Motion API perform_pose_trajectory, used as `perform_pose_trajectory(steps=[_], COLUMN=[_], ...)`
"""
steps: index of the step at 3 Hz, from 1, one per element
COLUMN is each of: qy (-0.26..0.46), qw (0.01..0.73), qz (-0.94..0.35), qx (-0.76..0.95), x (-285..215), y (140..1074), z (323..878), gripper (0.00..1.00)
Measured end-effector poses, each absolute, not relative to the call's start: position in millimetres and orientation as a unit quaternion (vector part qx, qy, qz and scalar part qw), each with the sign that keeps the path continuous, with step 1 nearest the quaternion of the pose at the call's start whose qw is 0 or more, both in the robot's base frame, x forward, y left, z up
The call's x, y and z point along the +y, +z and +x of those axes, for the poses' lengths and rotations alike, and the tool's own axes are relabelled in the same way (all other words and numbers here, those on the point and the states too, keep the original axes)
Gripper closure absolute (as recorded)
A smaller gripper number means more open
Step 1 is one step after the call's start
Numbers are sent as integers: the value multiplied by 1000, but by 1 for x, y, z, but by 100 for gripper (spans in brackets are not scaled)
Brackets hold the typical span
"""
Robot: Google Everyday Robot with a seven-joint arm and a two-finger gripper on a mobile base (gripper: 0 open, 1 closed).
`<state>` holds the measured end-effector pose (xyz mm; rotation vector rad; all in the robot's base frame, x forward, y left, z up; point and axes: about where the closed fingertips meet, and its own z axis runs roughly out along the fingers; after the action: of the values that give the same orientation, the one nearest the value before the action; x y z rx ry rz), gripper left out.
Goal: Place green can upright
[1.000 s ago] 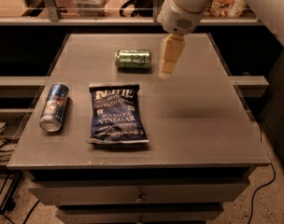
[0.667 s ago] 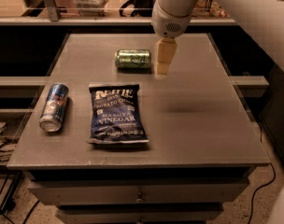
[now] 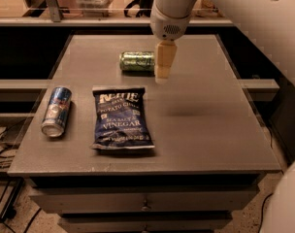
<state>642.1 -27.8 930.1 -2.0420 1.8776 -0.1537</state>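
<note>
Reach-in stage, probably: the gripper [image 3: 161, 75], open or closed I can't tell, hangs just right of the sideways green can [image 3: 136, 61] and must next straddle it.

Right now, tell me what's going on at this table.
A one-armed robot is working on the green can, which lies on its side near the back of the table, not yet upright. The gripper hangs from above at the can's right end; whether it touches the can cannot be told. Nearer the front, a chip bag lies flat, and a blue can lies on its side to the bag's left.
</note>
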Motion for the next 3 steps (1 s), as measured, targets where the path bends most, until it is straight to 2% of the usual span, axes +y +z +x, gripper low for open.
perform_pose_trajectory(steps=[1, 3], qy=[-60, -116], qw=[169, 123], qz=[-734, -755], qx=[654, 634], x=[-7, 24], y=[923, 896], z=[650, 672], gripper=[0, 0])
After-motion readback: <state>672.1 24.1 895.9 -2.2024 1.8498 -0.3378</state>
